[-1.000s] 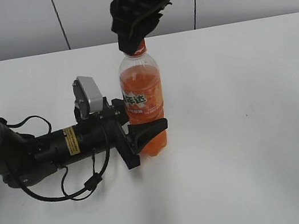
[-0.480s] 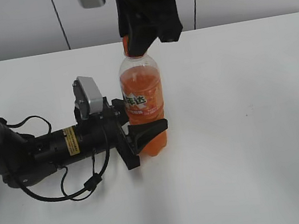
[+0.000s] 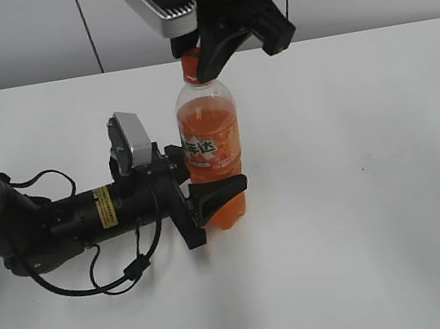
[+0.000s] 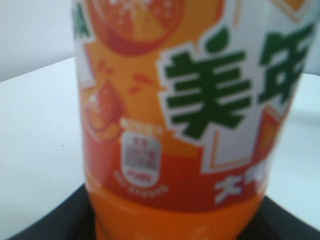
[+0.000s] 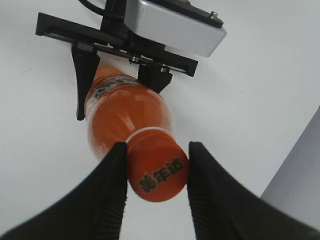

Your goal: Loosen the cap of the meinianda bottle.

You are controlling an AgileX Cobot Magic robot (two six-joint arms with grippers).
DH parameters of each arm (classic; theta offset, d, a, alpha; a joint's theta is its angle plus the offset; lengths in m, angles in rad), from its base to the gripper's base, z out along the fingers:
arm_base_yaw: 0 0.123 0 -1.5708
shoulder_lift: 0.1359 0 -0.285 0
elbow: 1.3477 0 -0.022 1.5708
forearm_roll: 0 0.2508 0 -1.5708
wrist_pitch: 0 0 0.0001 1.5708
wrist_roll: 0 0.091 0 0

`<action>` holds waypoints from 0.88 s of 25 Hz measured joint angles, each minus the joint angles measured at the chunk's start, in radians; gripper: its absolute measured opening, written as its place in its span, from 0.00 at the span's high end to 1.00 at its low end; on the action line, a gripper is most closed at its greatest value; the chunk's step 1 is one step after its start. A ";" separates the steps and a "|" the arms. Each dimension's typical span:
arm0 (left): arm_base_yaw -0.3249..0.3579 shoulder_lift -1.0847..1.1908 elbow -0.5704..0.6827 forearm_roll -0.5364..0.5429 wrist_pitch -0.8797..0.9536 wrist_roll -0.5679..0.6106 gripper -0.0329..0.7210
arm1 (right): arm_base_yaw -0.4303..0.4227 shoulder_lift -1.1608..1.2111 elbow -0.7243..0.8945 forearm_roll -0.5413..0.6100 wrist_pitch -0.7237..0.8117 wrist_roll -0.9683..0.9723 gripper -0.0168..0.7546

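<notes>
Upright near the middle of the white tabletop (image 3: 398, 210), the tall clear plastic meinianda bottle of orange drink (image 3: 213, 153) is standing with its orange label's characters facing the exterior camera. The left hand (image 3: 209, 196), lying low along the tabletop and reaching in from nine o'clock, is clamping its black fingers about the bottle's lower body, partly spread to the bottle's width. In the left wrist view the label is filling the frame, blurred. From twelve o'clock above, the right hand (image 5: 156, 190) is gripping the small round orange plastic cap (image 5: 157, 172), its two dark ribbed fingers (image 5: 110, 200) pressing the cap's sides at nine and three o'clock in the right wrist view.
</notes>
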 joint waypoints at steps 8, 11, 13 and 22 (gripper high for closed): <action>0.000 0.000 0.000 0.000 0.001 0.000 0.43 | 0.000 0.000 0.000 -0.004 0.000 -0.199 0.63; 0.000 0.000 0.000 0.000 0.001 0.000 0.43 | 0.000 0.000 0.000 -0.006 0.000 -0.252 0.63; 0.000 0.000 0.000 0.000 0.001 0.000 0.43 | 0.000 0.000 0.000 -0.007 0.000 -0.272 0.63; 0.000 0.000 0.000 0.001 0.001 0.000 0.43 | 0.000 0.000 0.000 0.008 -0.001 -0.140 0.63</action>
